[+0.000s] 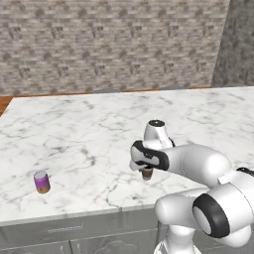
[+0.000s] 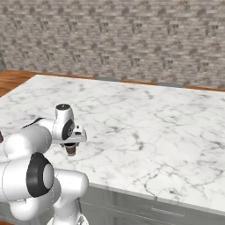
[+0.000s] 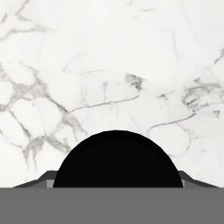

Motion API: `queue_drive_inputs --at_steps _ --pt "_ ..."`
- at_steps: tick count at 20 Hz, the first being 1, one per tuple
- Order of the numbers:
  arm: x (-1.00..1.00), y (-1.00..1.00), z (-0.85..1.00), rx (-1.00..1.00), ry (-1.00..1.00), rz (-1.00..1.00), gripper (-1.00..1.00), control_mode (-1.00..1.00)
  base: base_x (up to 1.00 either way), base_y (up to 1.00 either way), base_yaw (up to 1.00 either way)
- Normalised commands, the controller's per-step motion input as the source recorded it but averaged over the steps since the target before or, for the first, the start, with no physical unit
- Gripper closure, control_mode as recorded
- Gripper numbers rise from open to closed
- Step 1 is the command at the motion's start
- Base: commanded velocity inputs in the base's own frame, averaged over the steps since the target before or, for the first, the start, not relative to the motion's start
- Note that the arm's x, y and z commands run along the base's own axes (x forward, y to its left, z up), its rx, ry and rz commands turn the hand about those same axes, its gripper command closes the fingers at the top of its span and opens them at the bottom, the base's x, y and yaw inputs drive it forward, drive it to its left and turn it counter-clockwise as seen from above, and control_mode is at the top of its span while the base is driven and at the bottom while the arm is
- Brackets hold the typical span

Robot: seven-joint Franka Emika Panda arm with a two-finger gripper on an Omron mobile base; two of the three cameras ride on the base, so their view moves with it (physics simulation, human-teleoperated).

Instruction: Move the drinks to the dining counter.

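Apparently hand (image 1: 147,170) around brown cup (image 1: 147,174).

The arm bends forward, its hand (image 1: 147,171) pointing straight down (fingers closed on the cup (image 1: 147,173)).

You get bright, even light with no clear source; the marble worktop (image 1: 99,134) reads nearly white and washes out in the hand view. Shadows are faint: only a soft dark patch sits under the cup (image 1: 147,173) below the fingers, and a slight one beside the can (image 1: 41,182). Edges look soft and pixelated, the brick wall (image 2: 132,39) slightly blurred. No glare spots or edge distortion.
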Motion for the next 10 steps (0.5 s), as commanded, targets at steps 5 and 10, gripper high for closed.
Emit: queue_drive_inputs --at_steps 5,10 --pt "0.02 0.00 -0.19 0.00 -0.05 0.00 1.00 -1.00 0.00 0.00 0.00" --pt "0.00 0.00 -0.21 0.00 -0.01 0.00 1.00 -1.00 0.00 0.00 0.00"
